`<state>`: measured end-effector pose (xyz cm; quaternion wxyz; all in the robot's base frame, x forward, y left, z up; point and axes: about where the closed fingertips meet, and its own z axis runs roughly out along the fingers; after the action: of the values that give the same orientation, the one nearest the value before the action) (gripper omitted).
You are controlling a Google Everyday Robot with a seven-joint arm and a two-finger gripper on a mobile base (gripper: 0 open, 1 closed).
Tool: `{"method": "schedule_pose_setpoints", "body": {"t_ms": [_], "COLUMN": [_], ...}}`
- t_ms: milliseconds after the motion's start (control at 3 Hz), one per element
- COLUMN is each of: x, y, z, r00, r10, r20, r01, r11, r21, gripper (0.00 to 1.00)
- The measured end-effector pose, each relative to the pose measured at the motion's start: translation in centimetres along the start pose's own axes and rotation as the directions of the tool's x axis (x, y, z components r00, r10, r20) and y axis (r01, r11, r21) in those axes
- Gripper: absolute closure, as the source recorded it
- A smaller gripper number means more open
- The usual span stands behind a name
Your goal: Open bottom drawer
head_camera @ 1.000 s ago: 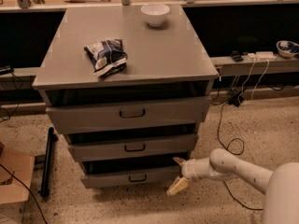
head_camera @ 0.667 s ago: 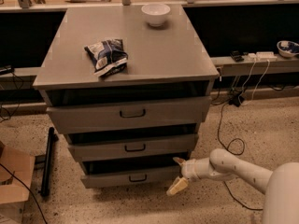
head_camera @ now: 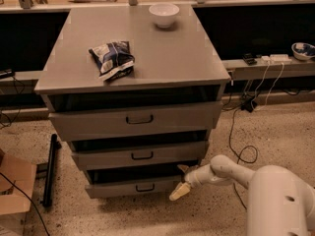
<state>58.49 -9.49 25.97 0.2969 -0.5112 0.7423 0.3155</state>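
The grey cabinet has three drawers stacked, all standing a little way out. The bottom drawer (head_camera: pixel 118 189) is the lowest and smallest front, with a small dark loop handle (head_camera: pixel 145 187) at its centre and a dark gap above it. My gripper (head_camera: pixel 181 181) is at the drawer's right end, low near the floor. It is open: one cream finger (head_camera: pixel 178 192) lies in front of the drawer's right corner and the other (head_camera: pixel 184 169) sits above it by the gap. My white arm (head_camera: pixel 231 171) comes in from the lower right.
A chip bag (head_camera: pixel 112 59) and a white bowl (head_camera: pixel 164 14) lie on the cabinet top (head_camera: pixel 167 58). A cardboard box (head_camera: pixel 15 191) and a black bar (head_camera: pixel 49 168) stand on the floor at left. Cables (head_camera: pixel 241 132) trail on the floor at right.
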Motion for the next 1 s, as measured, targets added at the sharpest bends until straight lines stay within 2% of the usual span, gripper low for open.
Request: {"method": "schedule_pose_setpoints", "body": {"t_ms": [333, 667, 1000], "x": [1.6, 3.2, 4.2], "y": [-2.4, -4.7, -4.9], "z": [2.3, 4.9, 6.0], "r00": [1.0, 0.999, 0.996], "r10": [0.013, 0.015, 0.026], "r20": [-0.023, -0.05, -0.086], "r01": [-0.013, -0.016, -0.032], "r11": [0.9999, 0.9996, 0.9974], "r21": [0.008, -0.023, -0.065], "gripper": [0.0, 0.03, 0.26]}}
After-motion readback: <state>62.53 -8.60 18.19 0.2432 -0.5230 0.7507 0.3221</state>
